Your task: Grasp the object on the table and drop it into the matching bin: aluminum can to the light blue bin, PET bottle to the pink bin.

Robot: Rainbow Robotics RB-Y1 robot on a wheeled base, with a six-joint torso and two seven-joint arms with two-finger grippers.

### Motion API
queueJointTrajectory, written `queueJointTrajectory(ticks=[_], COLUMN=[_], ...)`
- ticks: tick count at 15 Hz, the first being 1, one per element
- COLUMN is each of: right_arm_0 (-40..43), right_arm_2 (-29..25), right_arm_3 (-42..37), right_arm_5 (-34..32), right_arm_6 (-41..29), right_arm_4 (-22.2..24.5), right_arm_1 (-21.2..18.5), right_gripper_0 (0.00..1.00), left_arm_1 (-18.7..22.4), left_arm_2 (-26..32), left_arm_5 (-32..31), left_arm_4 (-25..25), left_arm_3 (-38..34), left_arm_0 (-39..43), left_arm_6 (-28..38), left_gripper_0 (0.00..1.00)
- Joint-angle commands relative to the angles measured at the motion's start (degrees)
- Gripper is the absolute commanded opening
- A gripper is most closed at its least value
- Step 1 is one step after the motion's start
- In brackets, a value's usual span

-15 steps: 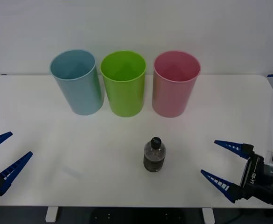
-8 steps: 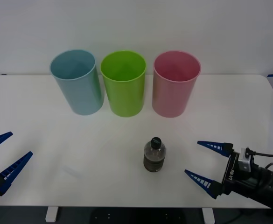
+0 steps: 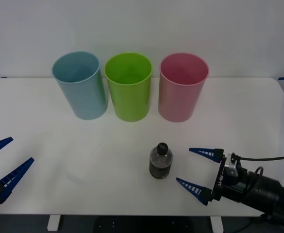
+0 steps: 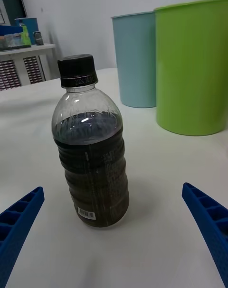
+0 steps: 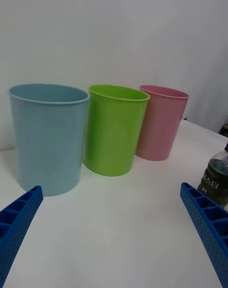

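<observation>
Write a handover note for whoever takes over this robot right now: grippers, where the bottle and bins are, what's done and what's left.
Right gripper: open, low over the table, aimed at the PET bottle from the robot's right, not touching it.
Left gripper: open, idle at the table's near left edge.
Bottle stands upright, cap on, at near centre.
Bins stand in a row at the back: light blue bin on the left, green bin in the middle, pink bin on the right.
Done: only the approach.
Left: close on the bottle, lift it, drop it into the pink bin.
</observation>
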Motion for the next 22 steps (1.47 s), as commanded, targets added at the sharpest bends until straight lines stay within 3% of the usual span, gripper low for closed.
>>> queueJointTrajectory(ticks=[1,14,22], right_arm_0=[-0.63,-5.11,-5.90], right_arm_2=[2.12,13.99,16.62], right_arm_3=[0.02,0.02,0.02], right_arm_5=[1.99,15.62,19.48], right_arm_6=[0.55,2.04,3.10], right_arm_4=[-0.11,-1.96,-1.87], right_arm_1=[0.00,1.32,2.81], right_gripper_0=[1.00,1.00,1.00], left_arm_1=[0.00,0.00,0.00], left_arm_2=[0.00,0.00,0.00], left_arm_5=[0.00,0.00,0.00], left_arm_4=[0.00,0.00,0.00], left_arm_3=[0.00,0.00,0.00], left_arm_0=[0.00,0.00,0.00], left_arm_6=[0.00,0.00,0.00], left_gripper_0=[1.00,1.00,1.00])
